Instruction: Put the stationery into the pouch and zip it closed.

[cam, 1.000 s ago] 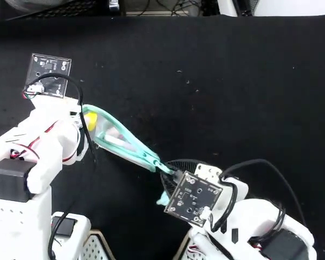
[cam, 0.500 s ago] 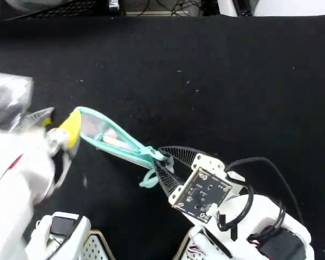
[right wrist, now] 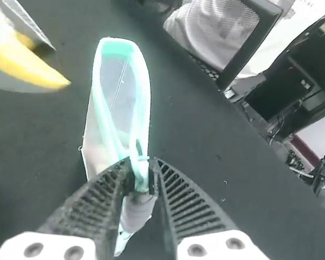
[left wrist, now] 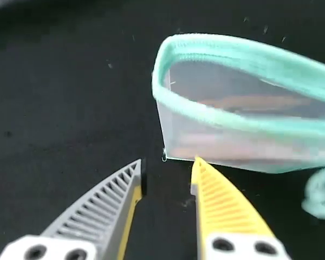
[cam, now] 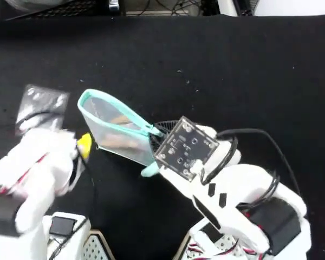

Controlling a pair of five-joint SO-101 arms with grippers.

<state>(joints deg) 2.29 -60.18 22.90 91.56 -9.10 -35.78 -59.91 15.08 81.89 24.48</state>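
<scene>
Zipping step: right jaws pinch the zip end of the translucent mint-edged pouch (cam: 115,135), its mouth open. Left jaws, narrowly parted and empty, should grip its far corner.

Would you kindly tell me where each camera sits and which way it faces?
High view: fixed overhead, looking down at table, pouch, left arm, right arm.
Left wrist view: wrist-mounted, facing the pouch past the open left gripper.
Right wrist view: wrist-mounted, facing along the right gripper, shut on the pouch.
All share the pouch.
</scene>
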